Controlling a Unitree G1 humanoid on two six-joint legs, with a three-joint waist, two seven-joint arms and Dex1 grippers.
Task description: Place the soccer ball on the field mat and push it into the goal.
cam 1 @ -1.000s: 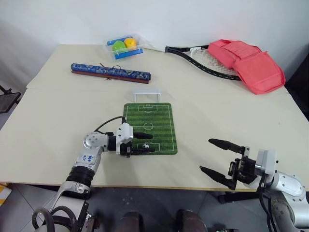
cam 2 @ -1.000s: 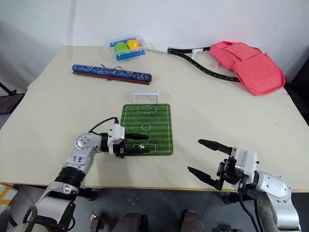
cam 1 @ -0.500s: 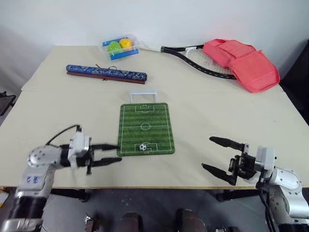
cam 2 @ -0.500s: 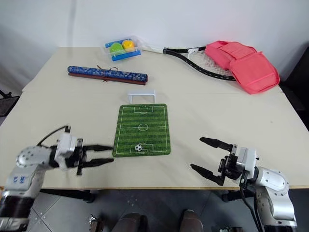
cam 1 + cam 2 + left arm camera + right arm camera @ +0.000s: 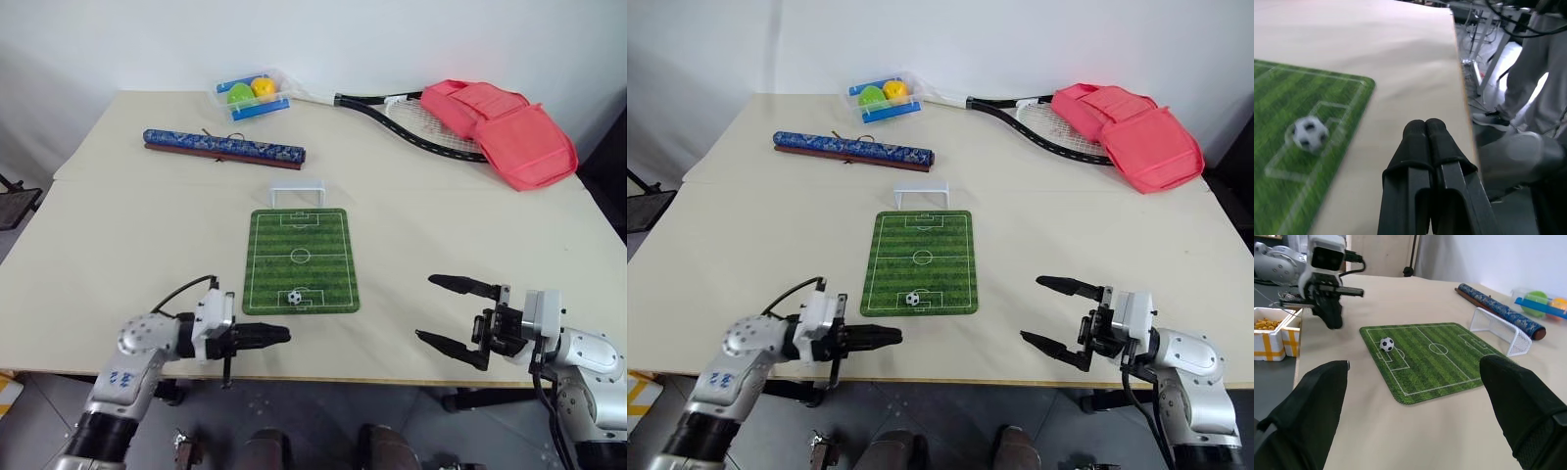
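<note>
Now my left gripper (image 5: 279, 335) is clenched on nothing, just off the field mat's (image 5: 323, 257) near edge; the soccer ball (image 5: 294, 296) rests on it, far from the goal (image 5: 298, 193). My right gripper (image 5: 443, 311) gapes.

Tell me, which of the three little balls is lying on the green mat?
The white soccer ball with black patches, near the field mat's close end. The yellow ball and green ball sit in a clear tray far back.
</note>
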